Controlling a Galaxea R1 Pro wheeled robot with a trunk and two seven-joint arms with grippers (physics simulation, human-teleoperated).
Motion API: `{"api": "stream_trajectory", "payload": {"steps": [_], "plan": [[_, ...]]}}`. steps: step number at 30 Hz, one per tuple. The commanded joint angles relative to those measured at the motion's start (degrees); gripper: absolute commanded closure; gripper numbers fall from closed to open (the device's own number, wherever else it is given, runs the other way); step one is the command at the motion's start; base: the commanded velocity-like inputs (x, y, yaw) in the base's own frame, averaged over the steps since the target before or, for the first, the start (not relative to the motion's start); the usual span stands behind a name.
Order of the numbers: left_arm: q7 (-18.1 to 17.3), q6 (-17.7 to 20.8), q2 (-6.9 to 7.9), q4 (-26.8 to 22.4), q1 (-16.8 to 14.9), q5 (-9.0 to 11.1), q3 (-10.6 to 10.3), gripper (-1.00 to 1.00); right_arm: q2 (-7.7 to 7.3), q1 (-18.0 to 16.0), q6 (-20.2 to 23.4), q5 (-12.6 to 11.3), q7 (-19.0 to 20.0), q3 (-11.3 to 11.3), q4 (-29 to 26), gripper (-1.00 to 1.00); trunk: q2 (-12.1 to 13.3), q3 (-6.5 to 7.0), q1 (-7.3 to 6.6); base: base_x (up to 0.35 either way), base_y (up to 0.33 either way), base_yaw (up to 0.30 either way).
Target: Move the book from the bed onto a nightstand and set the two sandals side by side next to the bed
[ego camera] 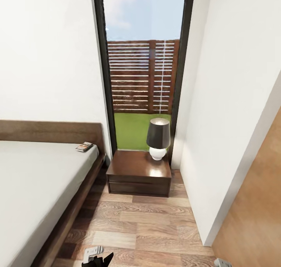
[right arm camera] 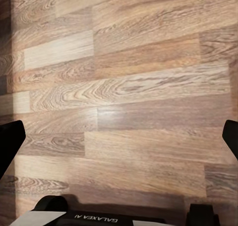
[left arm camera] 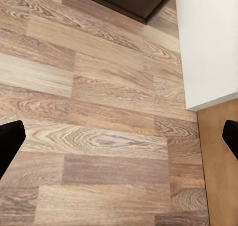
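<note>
Book (ego camera: 84, 146) lying on mattress corner of bed (ego camera: 35, 181) near headboard, nightstand (ego camera: 139, 172) beside bed carrying black-shaded lamp (ego camera: 158, 138), left hand (left arm camera: 119, 141) and right hand (right arm camera: 119, 141) both spread wide, empty over wood floor (ego camera: 156, 228).

black pincer fingers (left arm camera: 9, 144), white "GALAXEA" base (right arm camera: 94, 218)

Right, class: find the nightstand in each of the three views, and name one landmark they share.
Head view: nightstand centre, below the window, lamp on it.
Left wrist view: its dark corner, near the white wall.
Right wrist view: wood-plank floor and the robot's base.
Shared landmark: the wood-plank floor.
</note>
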Motion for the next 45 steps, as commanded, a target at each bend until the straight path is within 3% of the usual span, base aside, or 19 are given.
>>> {"api": "stream_trajectory", "payload": {"steps": [1,11,45], "plan": [[-0.2,-0.2,0.01,0.1,0.0,0.0,0.1,-1.00,-0.01,0.0,0.0,0.1,0.2,-0.4,0.1,-1.00,0.0,-0.06,0.00,0.016,-0.005,0.000],[-0.2,-0.2,0.01,0.1,0.0,0.0,0.1,-1.00,-0.01,0.0,0.0,0.0,0.2,-0.4,0.0,-1.00,0.0,-0.06,0.00,0.073,-0.008,0.000],[-0.2,-0.2,0.01,0.1,0.0,0.0,0.1,-1.00,-0.01,0.0,0.0,0.0,0.2,-0.4,0.0,-1.00,0.0,-0.06,0.00,0.316,-0.014,0.000]]}}
